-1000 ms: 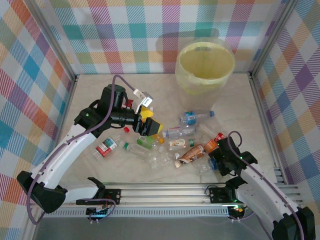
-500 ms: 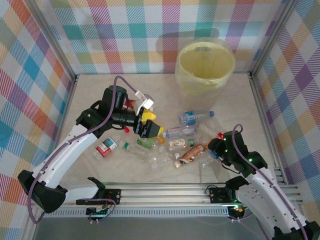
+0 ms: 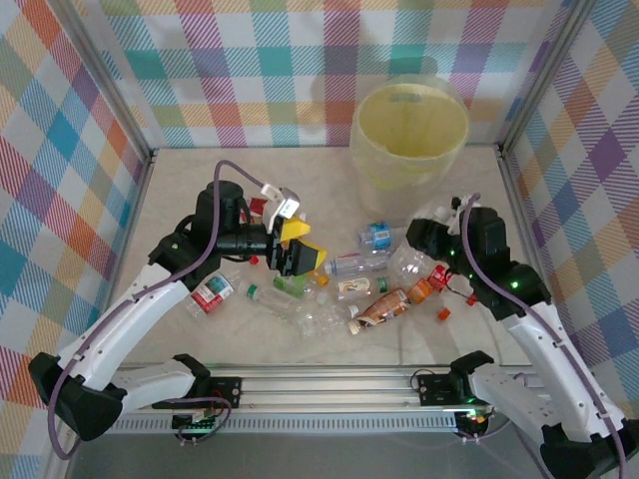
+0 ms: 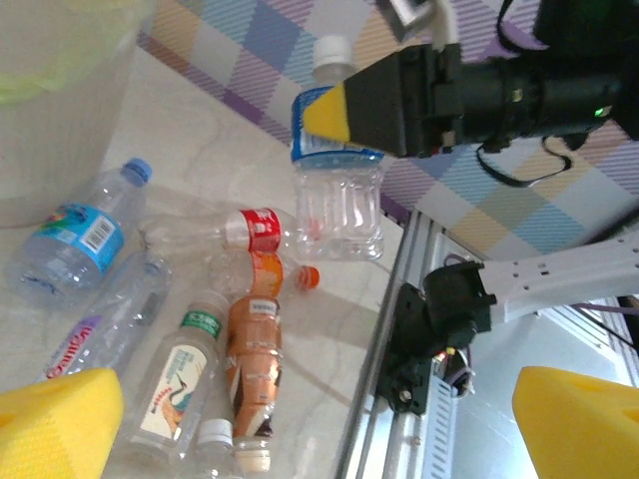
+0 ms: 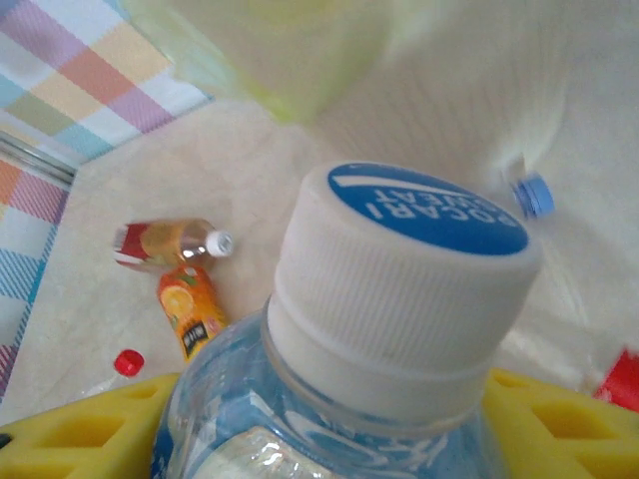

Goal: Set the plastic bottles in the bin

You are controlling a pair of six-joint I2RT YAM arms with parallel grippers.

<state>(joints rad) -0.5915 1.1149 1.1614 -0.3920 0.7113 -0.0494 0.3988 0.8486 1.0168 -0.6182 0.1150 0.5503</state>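
My right gripper is shut on a clear bottle with a blue label and a white cap, held upright above the table. In the left wrist view that bottle hangs from the right gripper's yellow pads. The pale-yellow bin stands at the back, just beyond the right gripper. My left gripper is open over the pile, with nothing between its yellow pads. Several bottles lie on the table: a blue-labelled one, a clear one, an orange crushed one and a red-labelled one.
An orange-capped bottle lies near the right arm. The aluminium rail runs along the near edge. Checked walls close in the table on three sides. Bare tabletop stretches between the left arm and the bin.
The right arm has risen from the near right of the table and swung toward the bin with the blue-labelled bottle in its grip. The left gripper has barely shifted.
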